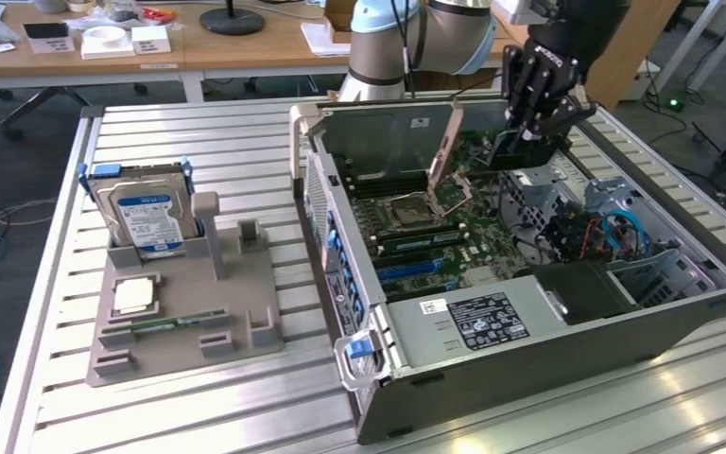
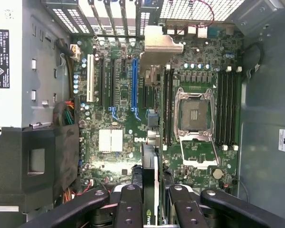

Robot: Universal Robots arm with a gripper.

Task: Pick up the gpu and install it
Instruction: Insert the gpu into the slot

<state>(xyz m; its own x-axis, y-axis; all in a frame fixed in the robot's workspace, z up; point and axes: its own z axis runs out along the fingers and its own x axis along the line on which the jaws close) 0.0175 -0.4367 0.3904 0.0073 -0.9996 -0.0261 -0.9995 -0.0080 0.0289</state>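
Observation:
The gpu (image 2: 152, 183) is seen edge-on between my fingers (image 2: 128, 204), its silver end bracket (image 2: 161, 45) pointing toward the case's slotted rear wall. My gripper (image 2: 154, 202) is shut on it. In the exterior view the gripper (image 1: 527, 132) hangs inside the open computer case (image 1: 527, 331), holding the gpu (image 1: 505, 151) upright above the motherboard (image 1: 439, 236), and the bracket (image 1: 449, 132) slants down toward the board. The card hovers beside the blue expansion slot (image 2: 134, 80), between it and the open CPU socket (image 2: 195, 114), apart from the board.
A grey holder (image 1: 186, 322) on the slatted table carries a silver hard drive with a blue label (image 1: 146, 218), a CPU chip (image 1: 133, 295) and a slim green memory stick (image 1: 167, 323). The power supply (image 1: 490, 317), cables (image 1: 603, 232) and drive cage crowd the case.

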